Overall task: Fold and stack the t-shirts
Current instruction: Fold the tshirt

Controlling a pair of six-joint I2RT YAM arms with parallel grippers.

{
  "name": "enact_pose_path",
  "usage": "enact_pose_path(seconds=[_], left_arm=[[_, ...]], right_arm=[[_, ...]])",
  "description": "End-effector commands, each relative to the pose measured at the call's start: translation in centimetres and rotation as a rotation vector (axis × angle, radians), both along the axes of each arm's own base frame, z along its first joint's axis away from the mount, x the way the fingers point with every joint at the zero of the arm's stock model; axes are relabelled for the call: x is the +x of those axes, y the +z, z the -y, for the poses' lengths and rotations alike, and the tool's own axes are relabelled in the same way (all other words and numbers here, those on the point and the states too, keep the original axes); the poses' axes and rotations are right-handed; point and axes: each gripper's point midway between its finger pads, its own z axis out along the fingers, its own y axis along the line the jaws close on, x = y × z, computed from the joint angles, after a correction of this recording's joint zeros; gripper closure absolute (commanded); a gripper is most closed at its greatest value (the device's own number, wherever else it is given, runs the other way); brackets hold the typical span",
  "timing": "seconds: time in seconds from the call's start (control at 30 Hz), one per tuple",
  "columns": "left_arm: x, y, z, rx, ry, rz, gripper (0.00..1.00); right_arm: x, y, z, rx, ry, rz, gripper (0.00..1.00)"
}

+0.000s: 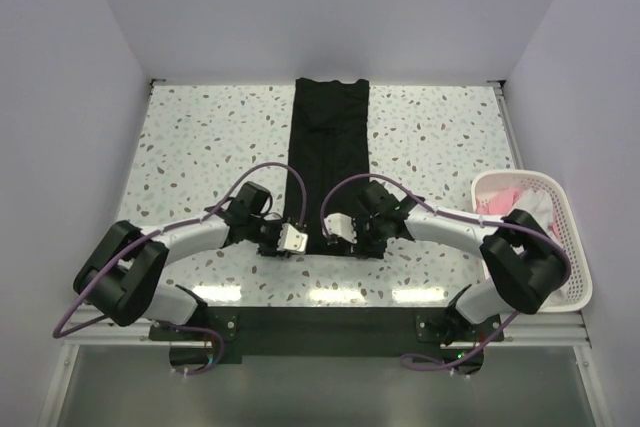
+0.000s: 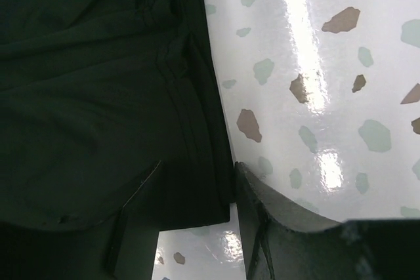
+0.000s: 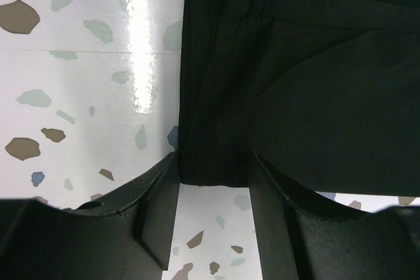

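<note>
White speckled table [image 1: 200, 147] beneath black t-shirt [image 1: 330, 137]

black t-shirt [image 1: 331, 137]: near hem hidden | basket [image 1: 571, 232]: partly behind right arm [image 1: 520, 267]

No readable text or label appears anywhere.

Black t-shirt [image 1: 331, 137] folded into a long narrow strip.
It lies flat, centred on the table [image 1: 200, 147]; pink and white shirts [image 1: 515, 199], apparently crumpled, sit far right.
</note>
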Motion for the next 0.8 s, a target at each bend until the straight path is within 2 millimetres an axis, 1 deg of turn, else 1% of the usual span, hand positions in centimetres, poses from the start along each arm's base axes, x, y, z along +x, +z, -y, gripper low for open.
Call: enact_pose_path(seconds=[0.0, 0.03, 0.07, 0.13, 0.17, 0.2, 0.23, 0.27, 0.33, 0.37, 0.4, 0.43, 0.5, 0.53, 0.57, 0.63, 0.67, 0.7, 0.77], left_arm=[[0.7, -1.2, -0.3, 0.055, 0.016, 0.003, 0.51], [0.7, -1.3, -0.4, 0.065, 0.017, -0.002, 0.53], [0.9, -1.3, -0.4, 0.070, 0.016, -0.004, 0.57], [0.6, -1.6, -0.3, 0.082, 0.007, -0.016, 0.61], [0.7, -1.5, -0.2, 0.083, 0.005, -0.014, 0.67], [0.5, -1.6, -0.1, 0.087, -0.003, -0.016, 0.69], [0.2, -1.5, 0.0, 0.092, -0.016, -0.020, 0.75], [0.0, -1.5, 0.1, 0.091, -0.023, -0.021, 0.77], [-0.8, -1.2, 0.6, 0.085, -0.044, -0.027, 0.81], [-1.2, -0.9, 0.7, 0.078, -0.049, -0.031, 0.87], [-1.6, -0.7, 0.9, 0.074, -0.055, -0.043, 0.90], [-2.2, -0.6, 1.1, 0.069, -0.067, -0.051, 0.96], [-3.1, 0.2, 1.4, 0.045, -0.068, -0.064, 1.00], [-3.9, 0.1, 1.4, 0.045, -0.080, -0.075, 1.00], [-4.4, 0.8, 1.6, 0.028, -0.081, -0.073, 1.00], [-6.0, 1.1, 1.7, 0.018, -0.106, -0.105, 1.00], [-6.4, 1.9, 1.8, -0.001, -0.103, -0.108, 1.00], [-6.8, 2.4, 1.8, -0.014, -0.099, -0.128, 1.00], [-6.5, 3.8, 2.0, -0.043, -0.064, -0.128, 1.00]], right_arm=[[0.6, -1.4, 0.0, -0.025, 0.029, 0.032, 0.53], [0.6, -1.4, 0.1, -0.025, 0.030, 0.031, 0.53], [0.3, -1.6, 0.2, -0.030, 0.038, 0.026, 0.54], [0.3, -1.9, 0.2, -0.035, 0.042, 0.027, 0.57], [0.2, -2.0, 0.3, -0.042, 0.043, 0.023, 0.58], [0.2, -2.0, 0.4, -0.046, 0.043, 0.020, 0.62], [0.2, -2.0, 0.4, -0.046, 0.044, 0.021, 0.65], [0.2, -1.8, 0.3, -0.043, 0.046, 0.023, 0.68], [0.1, -1.4, 0.1, -0.033, 0.053, 0.022, 0.80], [0.1, -1.3, 0.1, -0.032, 0.052, 0.019, 0.86], [-0.2, -1.1, 0.1, -0.033, 0.057, 0.016, 0.97], [-0.3, -0.6, 0.1, -0.022, 0.057, 0.019, 1.00], [-1.2, -0.2, 0.1, -0.017, 0.067, 0.004, 1.00], [-1.6, 0.0, 0.1, -0.013, 0.073, 0.001, 1.00], [-2.1, 0.6, 0.1, 0.004, 0.079, 0.002, 1.00], [-3.4, 1.3, 0.2, 0.009, 0.094, -0.016, 1.00], [-4.2, 2.1, 0.3, 0.027, 0.090, -0.031, 1.00], [-4.5, 2.7, 0.3, 0.040, 0.086, -0.035, 1.00], [-4.7, 4.4, 0.2, 0.070, 0.076, -0.027, 1.00]])
